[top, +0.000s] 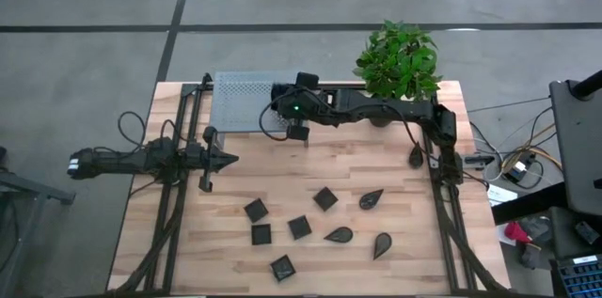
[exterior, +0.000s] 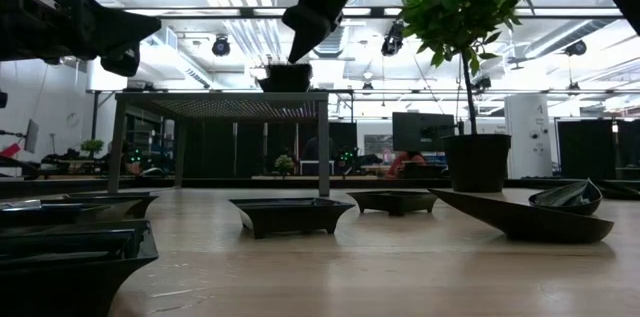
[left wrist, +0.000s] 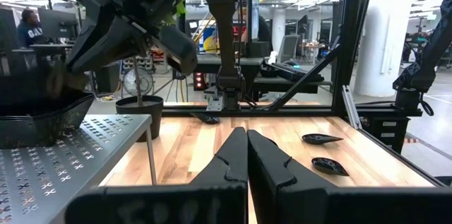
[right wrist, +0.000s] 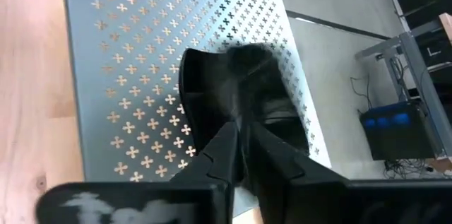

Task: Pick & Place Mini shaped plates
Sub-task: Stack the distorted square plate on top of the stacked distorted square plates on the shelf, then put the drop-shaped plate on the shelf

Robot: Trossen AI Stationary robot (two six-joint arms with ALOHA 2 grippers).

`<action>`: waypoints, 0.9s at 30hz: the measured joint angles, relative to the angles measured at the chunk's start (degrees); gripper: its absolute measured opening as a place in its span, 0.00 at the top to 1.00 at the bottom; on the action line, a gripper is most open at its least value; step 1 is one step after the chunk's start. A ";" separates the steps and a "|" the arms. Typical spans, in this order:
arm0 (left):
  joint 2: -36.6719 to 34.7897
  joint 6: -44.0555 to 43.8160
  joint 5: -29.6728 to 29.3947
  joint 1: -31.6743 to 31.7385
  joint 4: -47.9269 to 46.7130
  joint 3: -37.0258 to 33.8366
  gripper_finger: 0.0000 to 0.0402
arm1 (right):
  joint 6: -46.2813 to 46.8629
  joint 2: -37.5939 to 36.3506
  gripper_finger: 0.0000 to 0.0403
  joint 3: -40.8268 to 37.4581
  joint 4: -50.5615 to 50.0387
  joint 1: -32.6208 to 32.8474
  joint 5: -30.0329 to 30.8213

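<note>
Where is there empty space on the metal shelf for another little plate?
The perforated shelf is bare on its left, away from the right gripper and the plate under it. The wood by the left gripper is free; the mini plates crowd the front.

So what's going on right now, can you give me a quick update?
Right end effector over the perforated metal shelf, fingers around a mini plate resting there. Left end effector shut, waiting at the left. Nine more plates on the table. Nothing in the way.

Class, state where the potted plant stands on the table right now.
In the high view, the potted plant stands at the table's far right edge, beside the perforated metal shelf.
</note>
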 joint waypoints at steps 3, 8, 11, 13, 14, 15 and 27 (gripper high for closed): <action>0.00 -0.01 0.00 0.01 0.00 0.00 1.00 | 0.84 0.00 0.84 0.00 0.04 0.00 0.23; 0.00 0.00 0.00 0.01 0.01 0.00 1.00 | -0.69 -0.19 0.74 0.00 0.07 1.17 3.43; 0.00 0.00 -0.02 0.00 0.02 0.00 1.00 | 0.68 -0.42 0.71 0.97 -0.48 2.74 3.33; 0.00 0.00 0.00 0.00 0.01 0.00 1.00 | 2.21 -0.55 0.69 1.57 -1.89 4.02 2.59; 0.00 -0.02 -0.02 0.01 0.00 0.00 1.00 | 2.83 -0.55 0.69 1.87 -2.77 4.69 2.49; 0.00 -0.01 0.00 0.00 0.02 0.00 1.00 | 3.35 -0.55 0.68 2.01 -3.47 5.41 2.49; 0.00 0.00 0.00 0.00 0.02 0.00 1.00 | 12.71 -0.72 0.71 2.03 -16.18 14.25 2.28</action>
